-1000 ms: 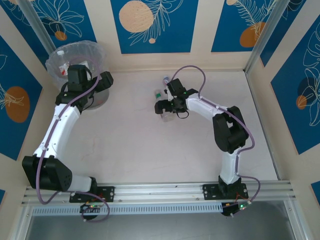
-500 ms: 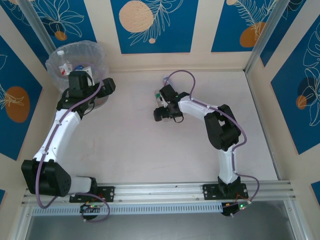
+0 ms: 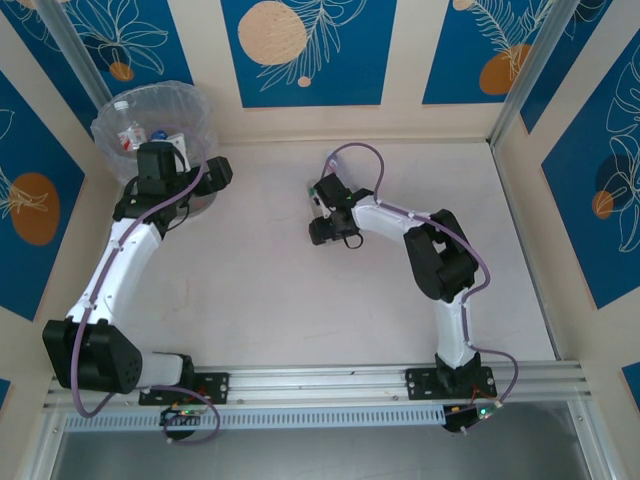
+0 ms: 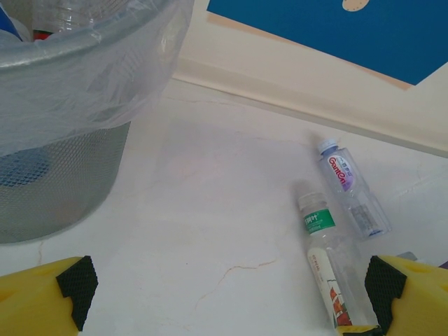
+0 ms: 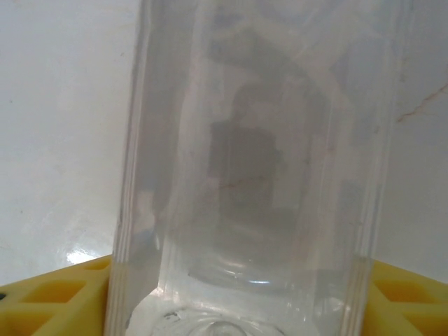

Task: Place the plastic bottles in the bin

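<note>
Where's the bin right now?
The bin stands in the far-left corner of the table in the top view, just beyond the left arm.

You're in a robot lab cell, not a home or kitchen. Your two white-and-black arms, the left arm (image 3: 120,250) and the right arm (image 3: 440,260), are bolted to an aluminium rail (image 3: 320,380) at the near edge of a pale, marble-look table (image 3: 280,310). Purple cables (image 3: 360,147) run along both. You're boxed in on three sides by beige walls with printed blue leaf panels (image 3: 300,50), with metal corner posts (image 3: 528,70) at the back. A small green light (image 3: 484,410) glows at the right base.
</note>
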{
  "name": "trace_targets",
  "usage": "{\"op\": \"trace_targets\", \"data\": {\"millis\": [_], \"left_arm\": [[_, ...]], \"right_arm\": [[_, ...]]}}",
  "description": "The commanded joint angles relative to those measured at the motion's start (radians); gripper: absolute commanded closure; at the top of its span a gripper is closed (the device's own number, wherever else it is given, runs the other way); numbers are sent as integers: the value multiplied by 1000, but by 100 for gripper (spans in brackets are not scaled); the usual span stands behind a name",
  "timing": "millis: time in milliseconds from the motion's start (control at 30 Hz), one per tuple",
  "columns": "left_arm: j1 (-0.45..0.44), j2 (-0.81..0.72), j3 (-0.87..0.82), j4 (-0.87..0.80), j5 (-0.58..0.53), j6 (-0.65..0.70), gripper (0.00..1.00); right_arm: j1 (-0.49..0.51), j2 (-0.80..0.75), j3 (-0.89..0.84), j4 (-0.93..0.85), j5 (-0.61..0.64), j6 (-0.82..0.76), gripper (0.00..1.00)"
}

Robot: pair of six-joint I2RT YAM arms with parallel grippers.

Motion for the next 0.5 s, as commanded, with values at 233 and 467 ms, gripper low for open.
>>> {"op": "trace_targets", "data": {"millis": [233,467], "left_arm": [[-6,45,-18,49,154,-79,1],[-8,58,-37,101,199,-123,1]], "right_arm": [[5,-217,-179,167,0,14,43],[5,-346,-294,274,7,49,45]]}}
